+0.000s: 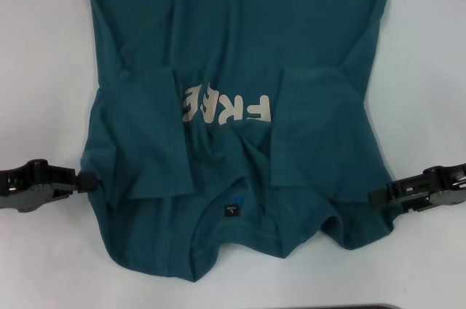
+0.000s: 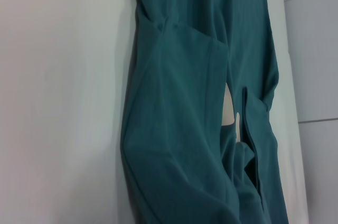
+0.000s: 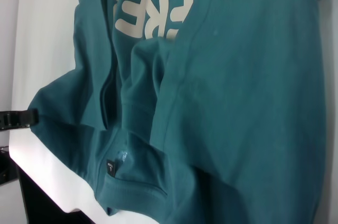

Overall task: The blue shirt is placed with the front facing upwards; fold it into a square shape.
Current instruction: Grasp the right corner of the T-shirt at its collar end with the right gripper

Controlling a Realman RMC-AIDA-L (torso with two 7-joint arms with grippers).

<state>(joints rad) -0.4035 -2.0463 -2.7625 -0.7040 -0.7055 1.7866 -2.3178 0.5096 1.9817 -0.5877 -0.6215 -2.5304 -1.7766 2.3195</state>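
Observation:
The blue shirt [image 1: 233, 105] lies front up on the white table, collar and dark neck label [image 1: 230, 210] toward me. Both sleeves are folded inward over the chest and partly cover the pale "FREE" letters [image 1: 227, 108]. My left gripper [image 1: 86, 181] sits low at the shirt's left shoulder edge, its fingers drawn together on the cloth rim. At the right shoulder edge, my right gripper [image 1: 373, 197] is pinched on the fabric the same way. The right wrist view shows the letters [image 3: 153, 12], the label [image 3: 110, 168] and the left gripper [image 3: 24, 118] at the far edge. Folded cloth [image 2: 185, 129] and the white table show in the left wrist view.
The white table [image 1: 44, 68] extends on both sides of the shirt. A dark strip [image 1: 342, 307] marks the table's near edge, seen as a dark drop [image 3: 47, 213] in the right wrist view. The shirt's hem end runs out of view at the far side.

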